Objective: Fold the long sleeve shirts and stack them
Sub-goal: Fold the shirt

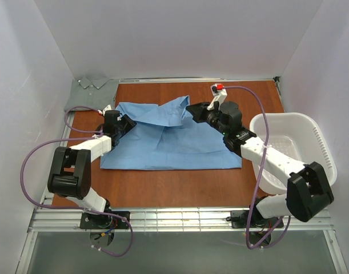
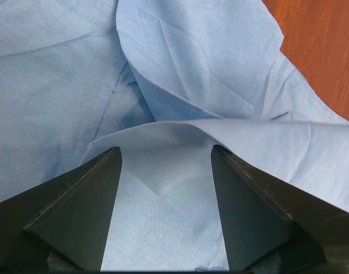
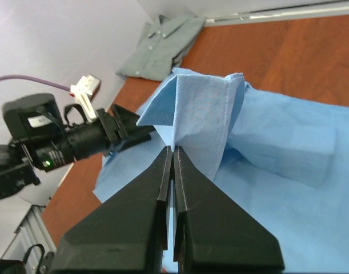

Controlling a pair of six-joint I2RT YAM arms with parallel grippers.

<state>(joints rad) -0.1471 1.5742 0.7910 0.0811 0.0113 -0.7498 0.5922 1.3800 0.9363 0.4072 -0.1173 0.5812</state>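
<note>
Folding stood midway: the blue shirt (image 1: 168,149) lay spread mid-table with its far flap raised between the arms. The grey shirt (image 1: 96,91) sat in the far left corner, seemingly folded, so stacking remained. The right gripper (image 3: 172,149) pinched the raised flap, jaws nearly closed. Only the left wrist view showed the left gripper (image 2: 165,151) gaping wide, with cloth between its fingers. Only the right wrist and top external views showed the grey shirt's collar.

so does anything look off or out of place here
One thing: the grey-green shirt lies pushed into the far left corner, partly past the edge of the wooden table. The light blue shirt looks rumpled only because it is mid-fold, a flap pinched up by the right gripper.
</note>
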